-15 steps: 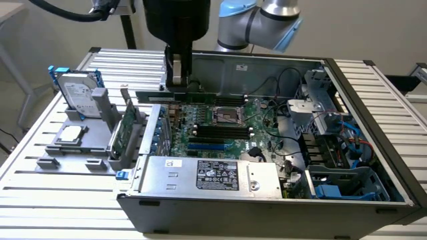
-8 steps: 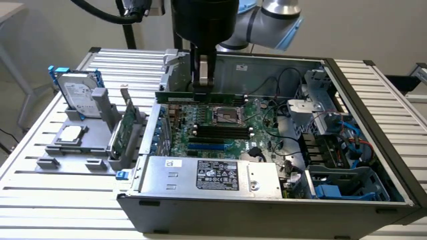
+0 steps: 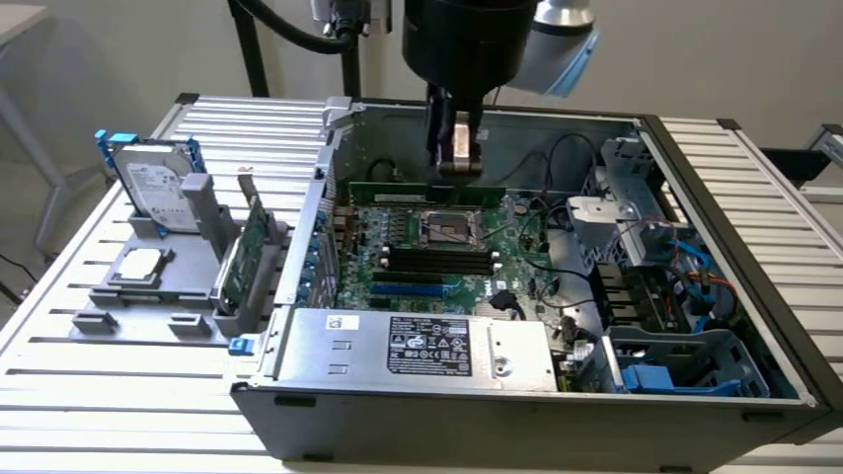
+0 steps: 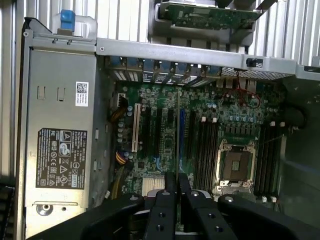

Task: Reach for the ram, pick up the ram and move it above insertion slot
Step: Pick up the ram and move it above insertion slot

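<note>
The ram (image 3: pixel 395 194), a long thin green stick, hangs level over the back of the open computer case (image 3: pixel 737 197). My gripper (image 3: pixel 457 174) is shut on it from above, near its right half in the exterior view. In the wrist view the ram (image 4: pixel 178 135) shows edge-on as a thin line running out from between my fingers (image 4: pixel 169 192). That line lies parallel to the black memory slots (image 4: pixel 205 150) and just beside them, near a blue slot (image 4: pixel 181 130). In the exterior view the memory slots (image 3: pixel 435 259) lie below and in front of the ram, past the CPU socket (image 3: pixel 448 227).
A grey power supply (image 3: pixel 421 346) fills the case's front. Cables and a drive cage (image 3: pixel 633 197) crowd the exterior view's right side. Outside the case, on the exterior view's left, a holder carries an expansion card (image 3: pixel 244 262), a hard drive (image 3: pixel 152 183) and a CPU (image 3: pixel 142 262).
</note>
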